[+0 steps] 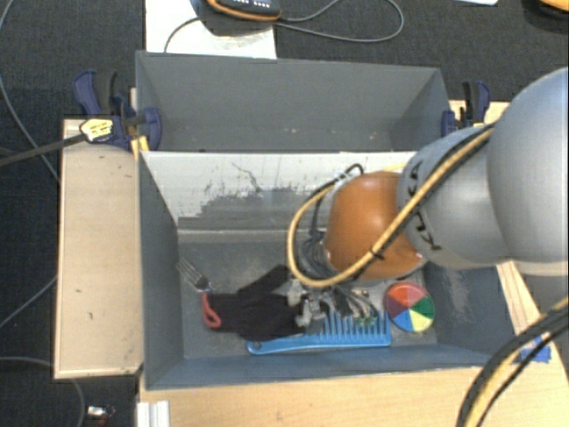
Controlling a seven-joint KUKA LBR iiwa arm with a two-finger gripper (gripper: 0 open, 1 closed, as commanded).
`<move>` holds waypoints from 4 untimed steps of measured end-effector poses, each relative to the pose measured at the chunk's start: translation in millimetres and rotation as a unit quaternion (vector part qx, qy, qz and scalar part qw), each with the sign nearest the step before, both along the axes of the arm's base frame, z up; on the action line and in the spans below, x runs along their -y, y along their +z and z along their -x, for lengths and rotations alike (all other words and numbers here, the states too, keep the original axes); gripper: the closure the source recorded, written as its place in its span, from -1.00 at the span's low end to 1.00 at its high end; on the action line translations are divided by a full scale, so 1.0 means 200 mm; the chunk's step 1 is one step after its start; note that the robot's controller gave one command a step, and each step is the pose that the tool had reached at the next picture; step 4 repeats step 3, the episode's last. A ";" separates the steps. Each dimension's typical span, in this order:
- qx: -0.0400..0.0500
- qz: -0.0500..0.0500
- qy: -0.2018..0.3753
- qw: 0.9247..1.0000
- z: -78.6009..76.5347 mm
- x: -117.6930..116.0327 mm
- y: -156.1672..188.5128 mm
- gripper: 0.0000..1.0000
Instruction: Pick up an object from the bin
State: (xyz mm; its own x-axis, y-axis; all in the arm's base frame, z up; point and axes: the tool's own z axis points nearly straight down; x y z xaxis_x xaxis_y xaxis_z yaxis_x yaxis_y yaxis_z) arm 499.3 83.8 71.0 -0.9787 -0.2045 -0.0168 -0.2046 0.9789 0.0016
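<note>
While the gripper (333, 306) sits low at the near side of the bin (267, 105), just above the comb (356, 336) and beside the black cloth (253, 311), the step in hand is judged to be positioning for a grasp. Whether the gripper is open or closed cannot be told. The next move calls for closing across the comb, then lifting straight up. Comb: blue, long, flat, lying along the near wall between the cloth and a four-coloured disc (411, 310).

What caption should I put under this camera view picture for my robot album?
A robot gripper low in grey metal bin, over black cloth and blue plastic comb.
</note>
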 end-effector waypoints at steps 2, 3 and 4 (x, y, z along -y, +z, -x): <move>-0.001 0.000 -0.013 1.000 0.01 0.00 0.23 1.00; -0.003 0.000 0.001 1.000 0.02 0.01 0.59 1.00; -0.003 0.000 0.001 1.000 0.02 0.01 0.59 1.00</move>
